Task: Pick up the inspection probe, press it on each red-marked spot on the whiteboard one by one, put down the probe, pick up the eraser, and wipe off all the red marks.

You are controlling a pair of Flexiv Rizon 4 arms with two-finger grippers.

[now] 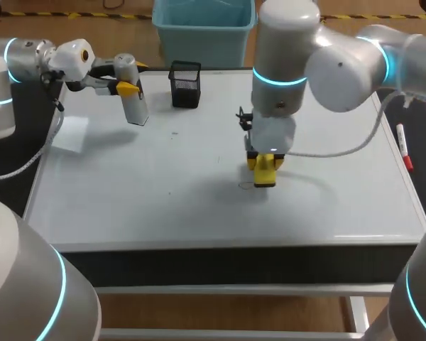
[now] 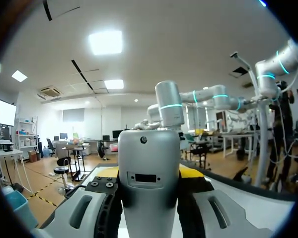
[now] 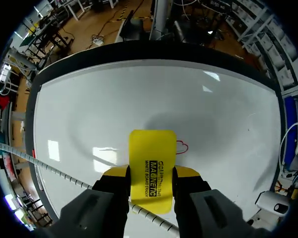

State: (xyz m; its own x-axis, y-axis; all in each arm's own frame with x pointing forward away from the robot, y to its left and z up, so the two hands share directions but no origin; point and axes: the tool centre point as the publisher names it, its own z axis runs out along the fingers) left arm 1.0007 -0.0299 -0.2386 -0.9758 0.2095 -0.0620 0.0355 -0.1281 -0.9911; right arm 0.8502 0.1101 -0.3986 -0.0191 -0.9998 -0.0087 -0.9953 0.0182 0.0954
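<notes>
Yellow rectangular eraser (image 3: 152, 148) has black print across its back. Right gripper (image 1: 264, 167) clamped on it from two sides, eraser's far end above glossy whiteboard (image 1: 163, 177) near middle. Small red loop mark (image 3: 182, 147) just beside eraser's edge. Left gripper (image 1: 128, 87) clamped on grey-white cylindrical inspection probe (image 1: 135, 103), held above board's far-left corner. Black mesh pen cup (image 1: 185, 84) at far edge. White marker with red cap (image 1: 404, 149) along right edge. Grippers well apart.

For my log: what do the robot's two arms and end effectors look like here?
The left arm and right arm are rounded silver-white tubes with glowing cyan rings at the joints. The left end effector and right end effector have grey-and-black bodies and two yellow-tipped fingers. Pale cables hang from both wrists.
</notes>
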